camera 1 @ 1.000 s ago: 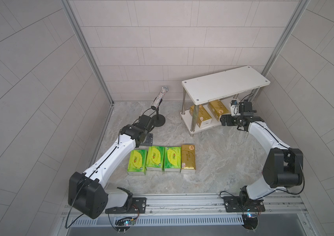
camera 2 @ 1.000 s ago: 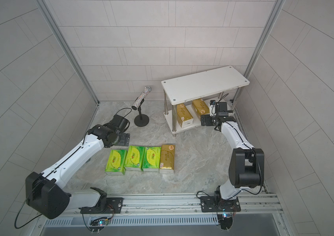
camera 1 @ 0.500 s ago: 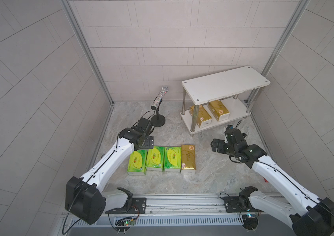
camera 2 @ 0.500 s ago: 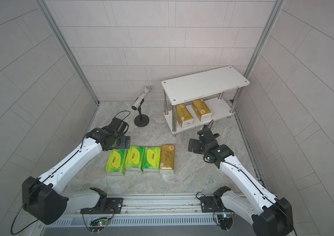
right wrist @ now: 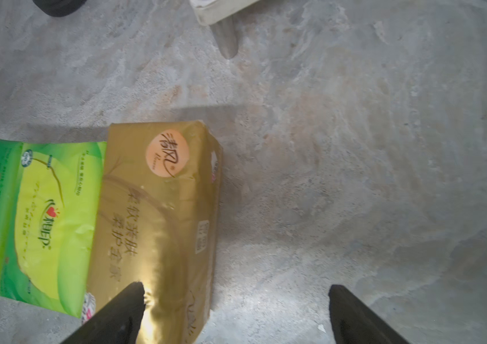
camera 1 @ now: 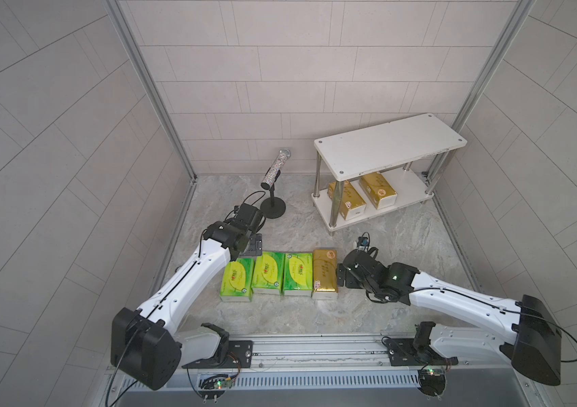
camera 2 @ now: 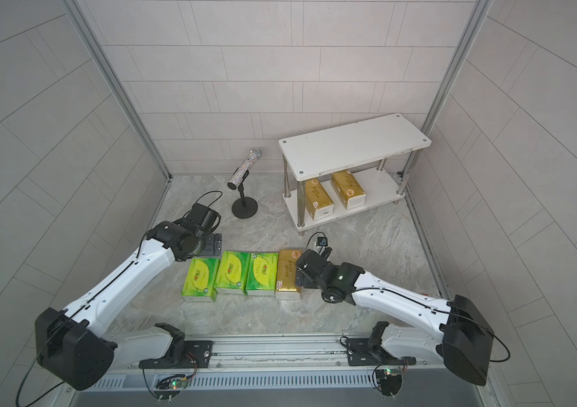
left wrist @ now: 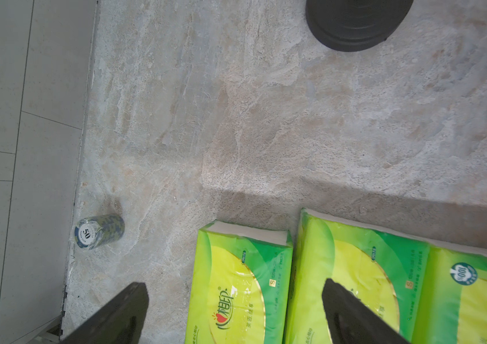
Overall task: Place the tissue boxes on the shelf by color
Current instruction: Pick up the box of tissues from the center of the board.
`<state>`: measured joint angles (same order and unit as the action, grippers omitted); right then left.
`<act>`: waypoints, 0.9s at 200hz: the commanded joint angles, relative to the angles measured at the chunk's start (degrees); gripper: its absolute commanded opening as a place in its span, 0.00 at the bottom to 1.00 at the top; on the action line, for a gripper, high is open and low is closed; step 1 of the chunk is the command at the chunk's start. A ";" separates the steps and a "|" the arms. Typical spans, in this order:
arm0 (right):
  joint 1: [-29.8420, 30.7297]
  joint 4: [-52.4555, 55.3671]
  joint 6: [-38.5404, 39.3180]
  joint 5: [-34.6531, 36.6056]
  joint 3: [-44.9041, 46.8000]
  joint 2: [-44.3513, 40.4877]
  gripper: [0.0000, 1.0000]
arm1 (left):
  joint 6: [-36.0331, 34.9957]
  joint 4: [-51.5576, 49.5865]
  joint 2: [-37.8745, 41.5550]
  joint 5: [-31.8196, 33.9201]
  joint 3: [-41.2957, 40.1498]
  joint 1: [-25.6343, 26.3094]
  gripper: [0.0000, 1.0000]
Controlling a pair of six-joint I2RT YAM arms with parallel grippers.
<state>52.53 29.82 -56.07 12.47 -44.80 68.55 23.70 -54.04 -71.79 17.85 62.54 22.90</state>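
Note:
Three green tissue boxes (camera 1: 268, 273) lie side by side on the floor, with a gold one (camera 1: 325, 273) closing the row's right end. Two more gold boxes (camera 1: 348, 199) sit on the lower board of the white shelf (camera 1: 389, 142), whose top board is bare. My left gripper (left wrist: 235, 286) is open above the far end of the leftmost green box (left wrist: 227, 268), one finger over its neighbour (left wrist: 355, 253). My right gripper (right wrist: 236, 286) is open low at the gold box (right wrist: 153, 208), one finger over its top and the other over bare floor.
A glittery cylinder on a black round-based stand (camera 1: 273, 172) stands left of the shelf, just beyond my left wrist. A small stack of poker chips (left wrist: 99, 230) sits against the left wall. Tiled walls close in three sides. A chrome shelf leg (right wrist: 226, 35) stands beyond the gold box.
My right arm has swung away from the shelf's lower board and come down beside the gold box on the floor. My left arm has drawn back slightly over the green row.

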 commanded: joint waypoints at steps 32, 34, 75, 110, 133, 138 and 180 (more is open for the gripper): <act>1.26 -7.54 0.00 -1.33 -4.37 9.20 1.00 | 0.56 -1.76 -0.49 -0.18 1.62 -0.31 1.00; 1.26 -7.75 0.07 -1.53 -4.41 9.44 1.00 | 0.56 -1.72 -0.49 -0.18 1.64 -0.31 1.00; 1.30 -8.04 0.66 -2.77 -5.16 13.15 1.00 | 0.38 -1.77 -0.48 0.43 1.44 -0.31 1.00; 1.43 -10.83 1.52 -6.94 -4.60 16.09 1.00 | 0.11 -1.67 -1.17 0.52 1.62 -0.31 1.00; 1.43 -11.35 1.20 -7.10 -3.71 16.79 0.99 | 0.11 -1.42 -1.41 0.53 1.62 -0.31 1.00; 1.43 -11.43 1.30 -7.17 -3.49 16.88 0.98 | 0.11 -1.34 -1.48 0.44 1.62 -0.26 1.00; -0.22 -8.99 2.41 -6.36 -2.48 14.65 0.85 | 0.31 -1.04 -1.74 0.09 1.94 -0.31 1.00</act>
<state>53.49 17.76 -54.48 5.34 -49.10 84.86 23.75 -54.30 -73.08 17.61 62.74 22.90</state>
